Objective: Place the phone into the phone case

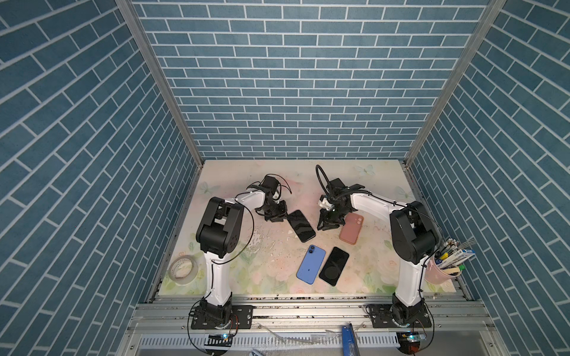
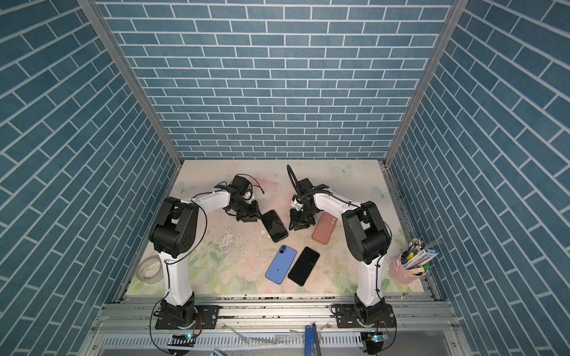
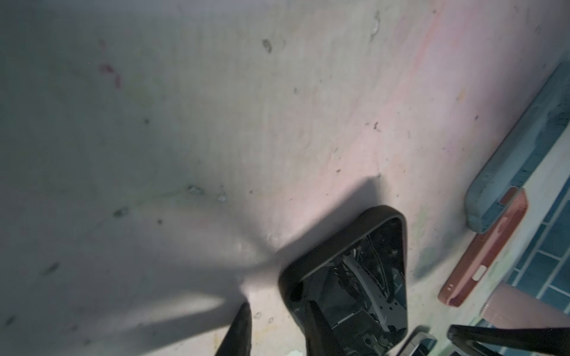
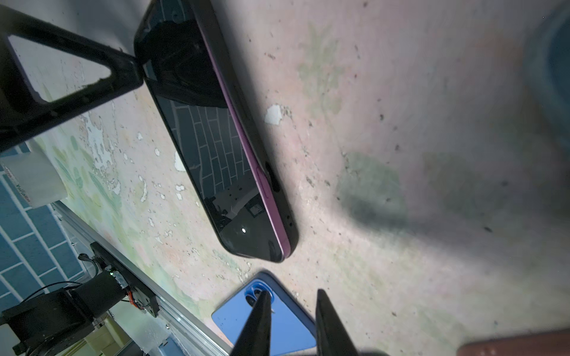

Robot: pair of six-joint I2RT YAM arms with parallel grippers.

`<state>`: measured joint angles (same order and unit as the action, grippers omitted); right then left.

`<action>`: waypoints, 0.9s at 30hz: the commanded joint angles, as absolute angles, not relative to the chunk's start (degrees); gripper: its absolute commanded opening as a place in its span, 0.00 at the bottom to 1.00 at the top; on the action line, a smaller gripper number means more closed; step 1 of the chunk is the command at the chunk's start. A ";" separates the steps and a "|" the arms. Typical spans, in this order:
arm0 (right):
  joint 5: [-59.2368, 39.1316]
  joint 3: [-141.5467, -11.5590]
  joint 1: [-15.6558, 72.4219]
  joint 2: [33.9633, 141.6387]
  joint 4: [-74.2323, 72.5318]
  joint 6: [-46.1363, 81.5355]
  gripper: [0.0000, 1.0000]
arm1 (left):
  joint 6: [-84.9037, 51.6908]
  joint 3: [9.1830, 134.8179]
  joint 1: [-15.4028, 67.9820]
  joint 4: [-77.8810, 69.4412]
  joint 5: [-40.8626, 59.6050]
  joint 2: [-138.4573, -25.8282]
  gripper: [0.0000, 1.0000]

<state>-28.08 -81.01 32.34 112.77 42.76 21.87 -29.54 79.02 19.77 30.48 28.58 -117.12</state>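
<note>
Right wrist view gives the clearest look at the phone (image 4: 216, 148): a flat slab of glossy black glass, screen up, mirroring the brick wall, with a purple band along its side. It appears to sit inside a matte dark phone case (image 4: 294, 239) whose rounded rim wraps that band, so the insertion looks nearly or fully done. The pair lies flat on the table mat (image 1: 246, 271).

At one end of the phone the left gripper (image 3: 277, 305) has its jaws partly apart, astride the corner. One finger (image 4: 123, 71) rests on the glass and the other stands off the rim with mat showing between, so nothing is clamped. My reading is that it presses that end down to seat it.

Just beside the phone's other long side hangs the right gripper (image 4: 292, 292), jaws drawn to a narrow slit and empty, probably ready to steady the case.

Beyond that gripper from the phone lies a smooth salmon case (image 1: 351, 228) with a camera cut-out. On the arm-base side of the phone lie a blue phone (image 1: 311, 264), face down, and a black slab (image 1: 334, 266) close beside it. The mat is a floral print, chipped and flaking near the phone.
</note>
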 commanded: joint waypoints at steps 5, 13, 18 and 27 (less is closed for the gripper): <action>-29.71 -80.78 32.68 112.82 42.55 23.47 0.26 | -31.79 75.53 21.37 25.67 32.84 -117.85 0.32; -28.42 -77.87 32.70 110.75 41.95 23.64 0.27 | -34.30 70.71 27.16 22.80 32.41 -113.46 0.32; -26.63 -77.65 32.70 109.05 43.11 23.29 0.27 | -28.63 76.40 26.01 31.74 24.62 -112.68 0.31; -25.82 -76.55 31.91 106.67 43.63 23.11 0.32 | -9.97 102.53 24.55 45.25 19.03 -126.15 0.37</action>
<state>-26.72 -77.76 32.16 108.16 42.00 22.68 -18.04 99.13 24.34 39.07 20.67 -121.40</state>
